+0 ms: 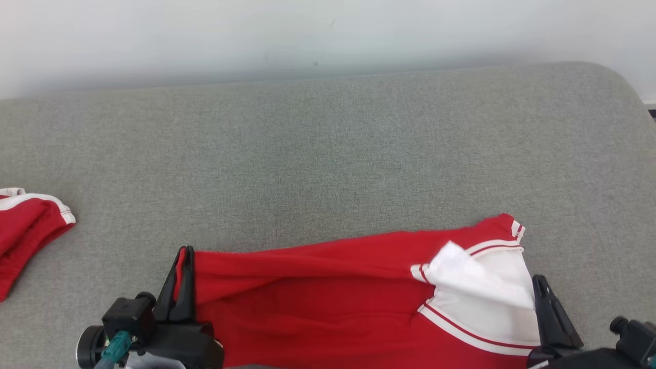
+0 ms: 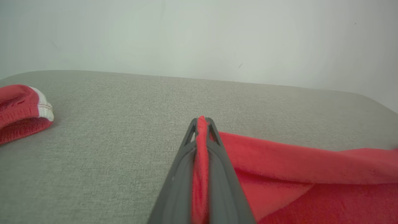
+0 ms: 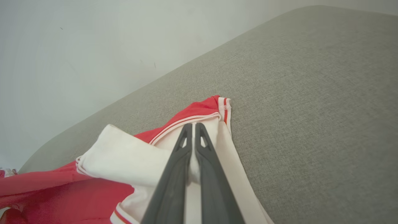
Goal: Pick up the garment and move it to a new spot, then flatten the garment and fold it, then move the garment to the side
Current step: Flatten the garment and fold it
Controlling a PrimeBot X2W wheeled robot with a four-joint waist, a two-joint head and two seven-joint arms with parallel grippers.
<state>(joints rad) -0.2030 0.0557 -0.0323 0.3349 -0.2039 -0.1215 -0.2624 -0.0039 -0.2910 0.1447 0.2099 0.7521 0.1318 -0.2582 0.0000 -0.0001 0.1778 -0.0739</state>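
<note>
head view looks down on the grey cushion (image 1: 328, 154); wrist views skim it low, facing the wall (image 2: 199, 31)

A plain indoor room, home-like or a bare test space; which one cannot be told. Ahead of the left gripper (image 1: 184, 252) and the right gripper (image 1: 539, 281), a broad grey fabric-covered pad (image 1: 328, 154), like a sofa seat or bed, reaches a blank white wall (image 1: 307, 31). Clothing lies on it: the garment (image 1: 333, 297) between the grippers, and a second red piece (image 1: 25, 230) well to the left of the left gripper.
</note>
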